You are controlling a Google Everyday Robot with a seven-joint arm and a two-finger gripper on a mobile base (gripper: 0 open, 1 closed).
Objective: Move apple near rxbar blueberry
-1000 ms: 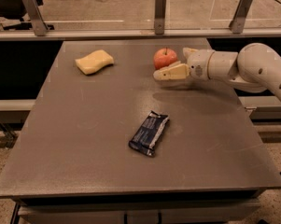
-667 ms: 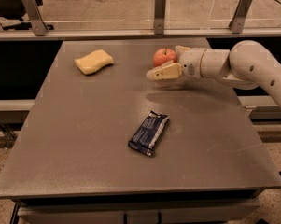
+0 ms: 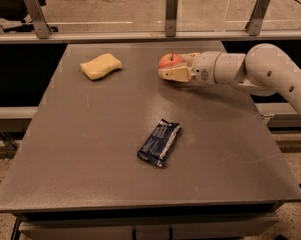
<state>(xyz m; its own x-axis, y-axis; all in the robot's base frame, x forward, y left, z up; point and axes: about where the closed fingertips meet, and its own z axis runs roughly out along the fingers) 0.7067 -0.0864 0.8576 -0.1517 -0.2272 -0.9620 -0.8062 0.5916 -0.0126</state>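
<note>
The red-orange apple sits on the grey table at the back, right of centre. My gripper reaches in from the right at table height and is closing, with its fingers on either side of the apple; the near one lies along the apple's front. The far finger is mostly hidden behind the apple. The rxbar blueberry, a dark navy wrapper, lies flat near the table's middle, well in front of the apple and apart from it.
A pale yellow wavy sponge lies at the back left of the table. A rail with metal posts runs behind the table's far edge. My white arm spans the right rear corner.
My gripper has moved left, so its fingers now straddle the apple instead of lying beside it. The apple has shifted slightly left. The bar and the sponge have not moved.
</note>
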